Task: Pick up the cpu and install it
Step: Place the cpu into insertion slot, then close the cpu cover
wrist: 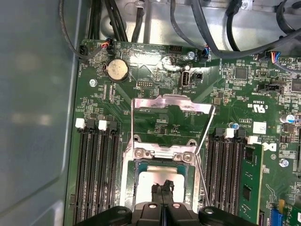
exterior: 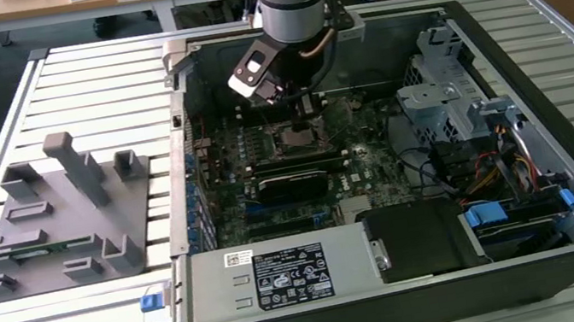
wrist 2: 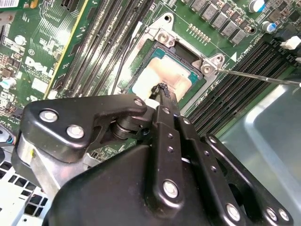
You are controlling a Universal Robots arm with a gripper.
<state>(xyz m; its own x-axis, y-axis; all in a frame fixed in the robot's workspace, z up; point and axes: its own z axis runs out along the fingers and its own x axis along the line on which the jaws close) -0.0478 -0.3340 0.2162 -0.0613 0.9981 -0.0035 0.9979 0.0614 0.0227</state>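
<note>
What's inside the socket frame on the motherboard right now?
The cpu lies inside the socket frame, silver top up. The shut gripper sits at its middle and covers that part. Whatever lies beneath the cpu is hidden.

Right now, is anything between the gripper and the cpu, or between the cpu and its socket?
Nothing visible. The gripper reaches right down to the cpu, which lies in the socket; the load plate stands swung open, clear of both.

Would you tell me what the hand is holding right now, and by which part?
Nothing appears to be gripped: the hand is shut over the middle of the cpu, not around its edges, and the cpu lies in the socket.
</note>
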